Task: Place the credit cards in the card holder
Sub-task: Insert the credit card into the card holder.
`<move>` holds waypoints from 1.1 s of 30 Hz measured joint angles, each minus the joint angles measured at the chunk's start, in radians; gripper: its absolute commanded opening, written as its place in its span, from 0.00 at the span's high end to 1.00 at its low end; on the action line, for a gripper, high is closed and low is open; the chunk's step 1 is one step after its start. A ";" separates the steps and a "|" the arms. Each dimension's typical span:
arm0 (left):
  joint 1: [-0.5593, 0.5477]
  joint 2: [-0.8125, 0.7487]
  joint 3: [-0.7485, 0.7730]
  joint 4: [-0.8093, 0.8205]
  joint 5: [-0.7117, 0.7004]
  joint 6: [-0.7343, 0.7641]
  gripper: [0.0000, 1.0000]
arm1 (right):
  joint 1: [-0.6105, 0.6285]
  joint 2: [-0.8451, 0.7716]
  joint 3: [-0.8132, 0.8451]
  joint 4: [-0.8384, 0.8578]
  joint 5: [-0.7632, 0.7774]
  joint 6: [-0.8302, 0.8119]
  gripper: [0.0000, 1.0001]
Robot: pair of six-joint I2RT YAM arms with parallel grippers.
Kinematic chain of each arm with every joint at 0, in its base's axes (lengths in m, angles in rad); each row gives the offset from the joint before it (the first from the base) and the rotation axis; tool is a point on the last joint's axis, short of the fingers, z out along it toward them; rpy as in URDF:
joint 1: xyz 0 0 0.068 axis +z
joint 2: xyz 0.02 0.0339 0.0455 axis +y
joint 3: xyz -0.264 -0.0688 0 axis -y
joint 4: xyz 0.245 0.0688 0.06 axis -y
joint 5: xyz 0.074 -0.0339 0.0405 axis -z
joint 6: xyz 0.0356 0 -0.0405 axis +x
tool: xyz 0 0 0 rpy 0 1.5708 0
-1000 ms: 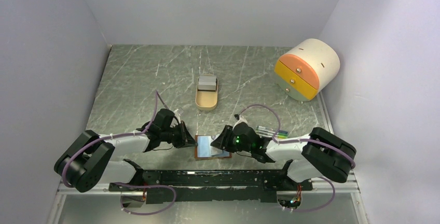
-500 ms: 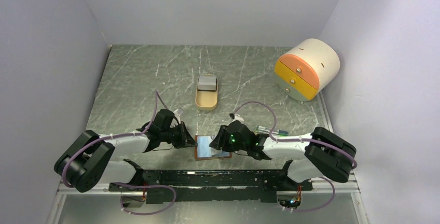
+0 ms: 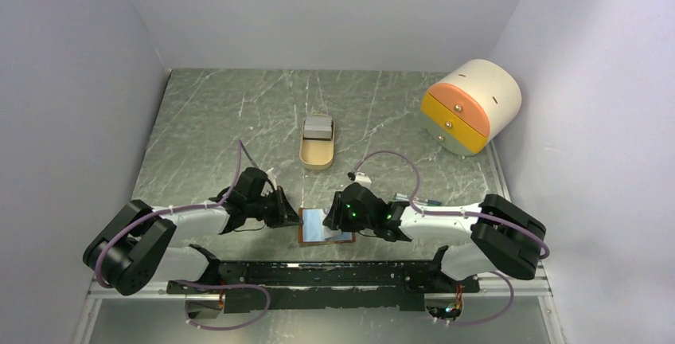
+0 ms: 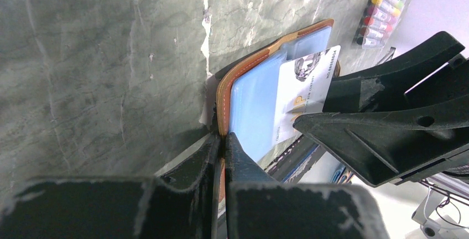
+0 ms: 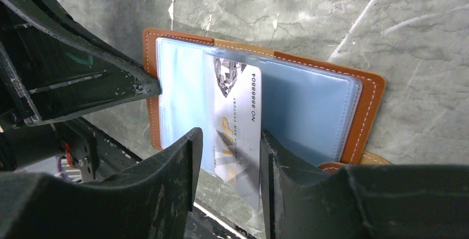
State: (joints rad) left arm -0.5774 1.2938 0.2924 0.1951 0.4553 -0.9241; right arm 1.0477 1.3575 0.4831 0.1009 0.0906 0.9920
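Note:
The brown leather card holder [image 3: 325,236] lies open near the table's front edge, its pale blue plastic sleeves up. My left gripper [image 3: 296,216] is shut on its left edge [image 4: 224,92]. A grey-white card marked VIP [image 5: 238,112] sits partly inside a sleeve, its near end sticking out over the holder's front edge. My right gripper [image 5: 229,139] is open and straddles that near end. The card's right edge lies against the right finger and a gap shows on the left. The card also shows in the left wrist view [image 4: 301,92]. No other cards show.
A tan oval tray [image 3: 317,153] with a grey block stands mid-table. A cream round drawer unit [image 3: 471,105] with orange and yellow drawers is at the back right. A pack of coloured pens [image 4: 381,6] lies right of the holder. A black rail [image 3: 318,268] runs along the front edge.
My right gripper has turned in place above the card holder. The left gripper and the holder have not moved.

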 measured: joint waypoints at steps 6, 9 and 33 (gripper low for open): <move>0.000 0.000 0.000 0.000 0.000 0.000 0.91 | 0.006 0.000 0.032 -0.073 0.036 -0.020 0.55; 0.000 0.000 0.000 0.001 0.000 0.000 0.91 | 0.010 0.000 0.040 -0.093 0.044 -0.027 0.55; 0.000 0.000 0.000 0.001 0.000 0.000 0.91 | 0.053 0.042 0.061 -0.065 0.017 -0.035 0.57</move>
State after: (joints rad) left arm -0.5774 1.2942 0.2920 0.1963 0.4557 -0.9237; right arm 1.1011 1.3994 0.5438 0.0360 0.1074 0.9565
